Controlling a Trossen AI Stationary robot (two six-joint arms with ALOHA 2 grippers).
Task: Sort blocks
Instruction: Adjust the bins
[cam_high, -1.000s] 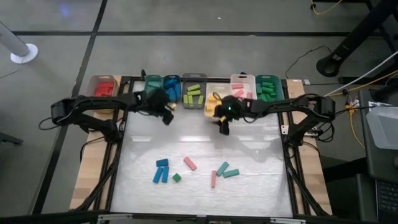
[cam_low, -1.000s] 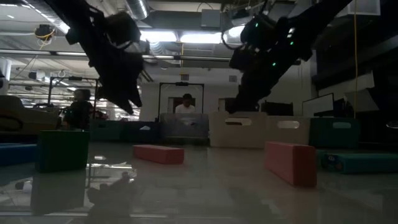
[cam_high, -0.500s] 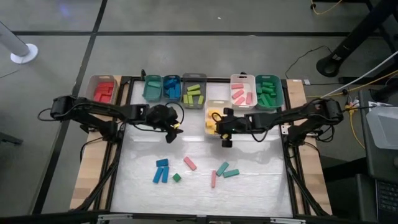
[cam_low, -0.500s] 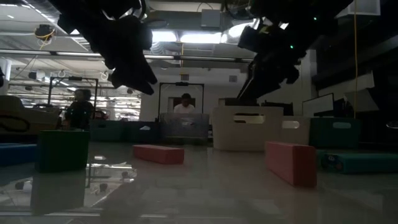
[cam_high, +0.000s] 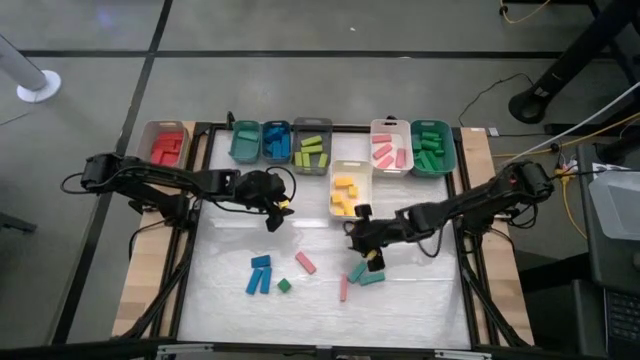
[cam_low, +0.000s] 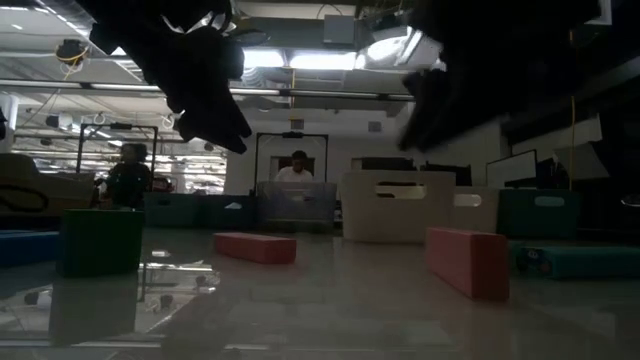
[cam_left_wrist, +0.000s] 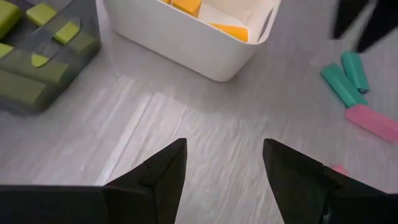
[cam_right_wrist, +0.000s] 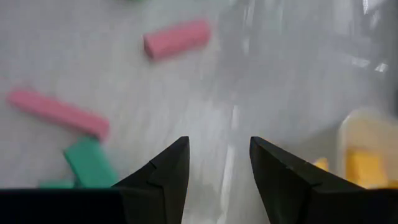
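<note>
From above, I count the loose blocks on the table's (cam_high: 420, 300) near half: three blue bars (cam_high: 260, 275), a dark green cube (cam_high: 284, 285), a pink bar (cam_high: 305, 263), a thin pink bar (cam_high: 343, 288) and two teal bars (cam_high: 366, 275). Along the far edge stand the bins: a tan bin (cam_high: 166, 143) with red pieces, a teal bin (cam_high: 245, 141), a blue-filled bin (cam_high: 276, 141), a grey bin (cam_high: 312, 147) with lime pieces, a white bin (cam_high: 389, 147) with pink pieces and a green bin (cam_high: 432, 147). A further white bin (cam_high: 350, 188) with yellow pieces sits nearer, towards the middle. My left gripper (cam_high: 275, 215) hangs left of centre over bare table. My right gripper (cam_high: 372, 258) is well above the table, near the teal bars.

At table height, I see only dark arm shapes overhead, the left gripper (cam_low: 215, 100) among them. A green cube (cam_low: 100, 240) stands at the left, with two pink bars (cam_low: 255, 247) farther right. Only this view takes in the room, where a person (cam_low: 298, 168) sits beyond the bins.

Left wrist: fingers (cam_left_wrist: 163, 171) spread with nothing between them over bare surface; lime pieces (cam_left_wrist: 43, 43) and the yellow-filled bin (cam_left_wrist: 199, 43) lie ahead.

Right wrist: fingers (cam_right_wrist: 171, 168) parted and empty; one teal bar (cam_right_wrist: 87, 163) lies just beside them, and two pink bars (cam_right_wrist: 177, 38) lie beyond.
</note>
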